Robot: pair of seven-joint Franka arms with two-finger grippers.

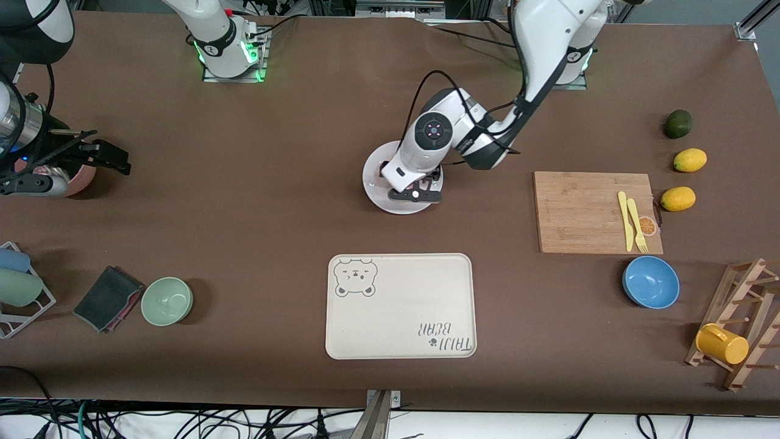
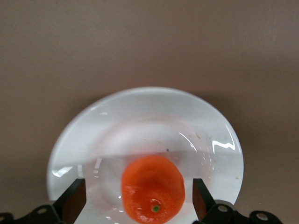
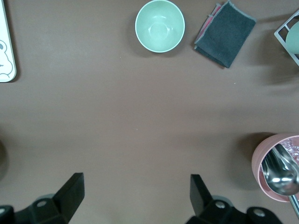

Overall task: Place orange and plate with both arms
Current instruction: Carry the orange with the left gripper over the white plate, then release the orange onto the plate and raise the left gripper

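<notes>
Centrally, the orange (image 2: 153, 189) sits on the white plate (image 2: 84, 135), between the wide-spread fingers (image 2: 74, 200) of the left gripper (image 1: 416, 194), neither touching it. Nearer the front camera, a cream tray (image 1: 400, 306) reads "TAIJI BEAR". The right gripper (image 3: 135, 196) waits, fingers wide, over bare table beside a pink cup (image 3: 275, 168).

Landmark = tray (image 1: 400, 317). Plate (image 1: 373, 177) sits farther from the front camera than it, orange (image 2: 153, 188) on the plate. Board (image 1: 579, 210) lies toward the left arm's end, cloth (image 1: 106, 297) toward the right arm's end.
</notes>
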